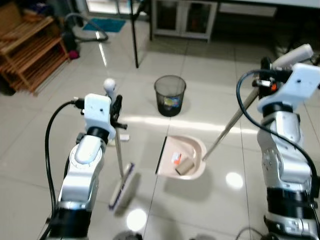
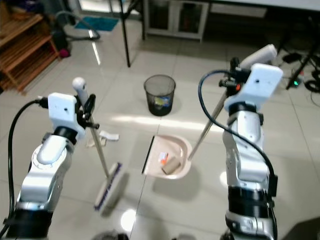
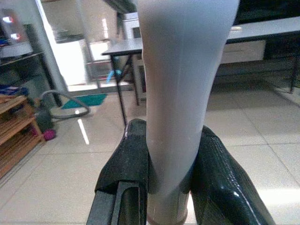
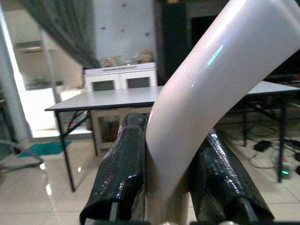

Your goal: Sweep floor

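Landmark: the dustpan [image 1: 189, 156], pale beige plastic, rounded at the back with a straight dark front lip, held above glossy light floor tiles [image 1: 45, 130].

Far to the dustpan's left and well back: a slatted wooden rack [image 1: 31, 50]; beside it, a grey hose [image 1: 85, 26] curled near a teal mat [image 1: 105, 24].

Left of the dustpan: the left gripper [image 1: 116, 107], its two black textured fingers [image 3: 129, 164] clamped tight on the smooth pale handle of the broom [image 1: 120, 155]. Handle is a thin straight rod with a rounded white knob on top. Broom head [image 1: 122, 186] is long and narrow, with pale bristles and a dark edge, hanging above the tiles just left of the dustpan's lip. A scrap of crumpled white paper [image 2: 102, 137] lies on the floor near the handle, left of the dustpan.

Inside the dustpan: a short cardboard tube [image 1: 184, 166] and a small white-and-orange wrapper [image 1: 176, 158], touching or nearly so.

Behind the dustpan: a round black mesh bin [image 1: 170, 95], upright, with coloured litter inside.

Right of the dustpan: its long grey pole [image 1: 230, 125] slants up to the right gripper [image 1: 265, 75], whose black fingers [image 4: 124, 164] squeeze the curved, glossy, cream grip.

Far behind: a white cabinet [image 1: 185, 19] with glass doors.
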### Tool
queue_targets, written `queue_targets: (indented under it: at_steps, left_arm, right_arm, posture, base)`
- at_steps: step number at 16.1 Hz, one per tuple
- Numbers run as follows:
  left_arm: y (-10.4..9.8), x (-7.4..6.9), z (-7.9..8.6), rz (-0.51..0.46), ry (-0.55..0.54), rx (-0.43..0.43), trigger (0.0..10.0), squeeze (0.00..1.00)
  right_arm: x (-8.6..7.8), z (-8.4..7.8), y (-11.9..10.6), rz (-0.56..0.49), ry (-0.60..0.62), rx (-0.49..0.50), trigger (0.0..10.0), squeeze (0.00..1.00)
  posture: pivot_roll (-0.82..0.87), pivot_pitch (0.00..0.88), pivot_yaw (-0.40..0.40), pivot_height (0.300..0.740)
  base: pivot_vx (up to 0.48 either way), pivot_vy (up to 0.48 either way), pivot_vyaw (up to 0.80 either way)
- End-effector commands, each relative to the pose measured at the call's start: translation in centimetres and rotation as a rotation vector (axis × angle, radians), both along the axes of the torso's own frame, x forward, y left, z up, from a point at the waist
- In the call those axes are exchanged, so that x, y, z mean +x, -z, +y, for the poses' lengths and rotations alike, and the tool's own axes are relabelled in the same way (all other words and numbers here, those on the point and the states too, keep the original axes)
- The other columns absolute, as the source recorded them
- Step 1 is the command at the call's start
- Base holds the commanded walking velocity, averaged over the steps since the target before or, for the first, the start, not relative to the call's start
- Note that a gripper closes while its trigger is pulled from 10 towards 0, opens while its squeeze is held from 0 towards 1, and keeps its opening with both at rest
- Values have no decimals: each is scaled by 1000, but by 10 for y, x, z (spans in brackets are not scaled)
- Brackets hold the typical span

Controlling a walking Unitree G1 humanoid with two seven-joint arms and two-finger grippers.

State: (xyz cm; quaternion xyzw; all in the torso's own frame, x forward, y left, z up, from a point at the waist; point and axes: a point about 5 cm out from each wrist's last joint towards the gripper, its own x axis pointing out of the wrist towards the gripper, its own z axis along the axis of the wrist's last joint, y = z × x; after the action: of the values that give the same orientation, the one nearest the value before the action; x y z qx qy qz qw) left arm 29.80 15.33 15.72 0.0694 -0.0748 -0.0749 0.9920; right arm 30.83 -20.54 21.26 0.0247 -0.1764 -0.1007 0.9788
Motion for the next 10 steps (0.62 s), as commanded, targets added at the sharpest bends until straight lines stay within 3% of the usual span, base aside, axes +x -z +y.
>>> queue_targets:
  at_steps: [1,10]
  left_arm:
    - [3,-3,3,-13,-4,6,10000,0]
    - [26,-15,5,9,19,-1,10000,0]
  right_arm:
    - [-2,-1,-2,-37,4,-23,10000,0]
    - [-8,-5,20,-21,33,-38,10000,0]
  posture:
    - [-16,84,21,740]
    - [-12,91,25,740]
  base:
    - [398,0,0]
    - [410,0,0]
